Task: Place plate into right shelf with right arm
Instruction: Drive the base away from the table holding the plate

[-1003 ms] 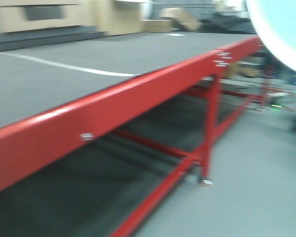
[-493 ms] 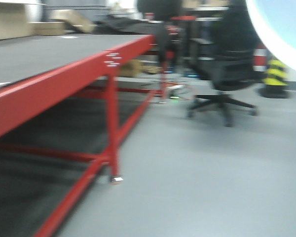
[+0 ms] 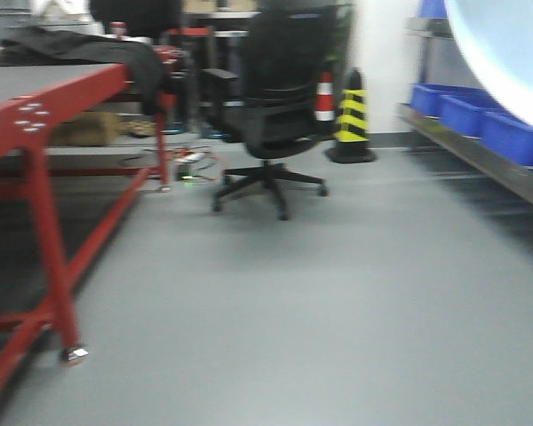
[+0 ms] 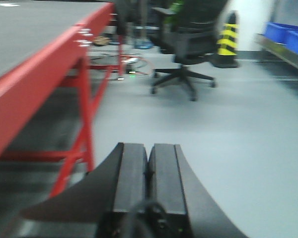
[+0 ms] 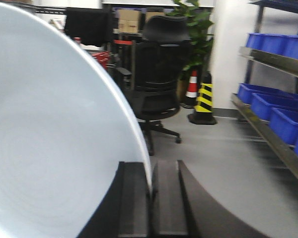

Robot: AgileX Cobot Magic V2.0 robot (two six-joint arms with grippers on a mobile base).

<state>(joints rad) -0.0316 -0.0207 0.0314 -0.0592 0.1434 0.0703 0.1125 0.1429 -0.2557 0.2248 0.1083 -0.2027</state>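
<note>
The white plate fills the left of the right wrist view, held on edge. My right gripper is shut on its rim, one finger on each side. The plate's edge also shows at the top right of the front view. My left gripper is shut and empty, held above the grey floor. The right shelf, a steel rack carrying blue bins, runs along the right side and also shows in the front view.
A red-framed table stands at the left, with its legs near the floor. A black office chair stands in the middle ahead. A yellow-black cone and an orange cone sit by the back wall. Blue bins fill the rack.
The view has swung to the right: the red table has slid off to the left, and the chair, cones and the steel rack with blue bins have come into view. The plate stays gripped.
</note>
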